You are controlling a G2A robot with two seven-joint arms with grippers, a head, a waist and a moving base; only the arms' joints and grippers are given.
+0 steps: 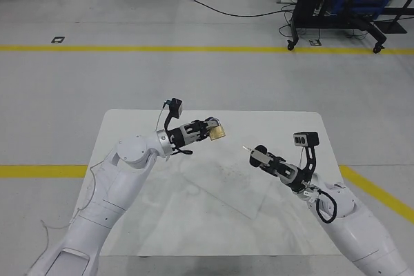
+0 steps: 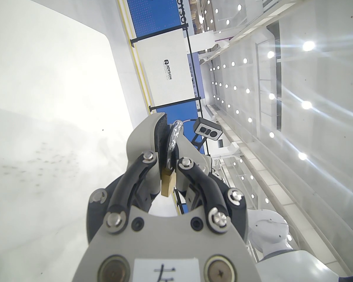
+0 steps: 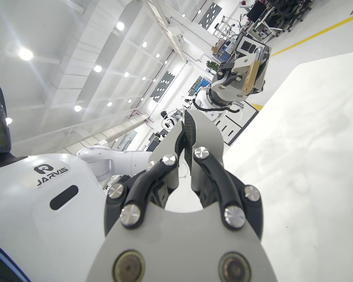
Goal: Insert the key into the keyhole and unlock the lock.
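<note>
While the left jaws sit clamped on the brass lock [image 1: 219, 132] above the bench [image 1: 214, 207], the right jaws pinch the key [image 1: 246, 148], its tip pointing toward the lock, near but apart.

Brass-gold lock [image 1: 219, 132] with silver shackle [image 2: 175, 135] — white table [image 1: 193, 214], yellow floor stripes [image 1: 193, 48].

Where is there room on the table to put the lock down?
The table is bare down the middle to its near edge, and by both far corners. It is tight only where the left pincer holds the lock facing the key in the right pincer.
</note>
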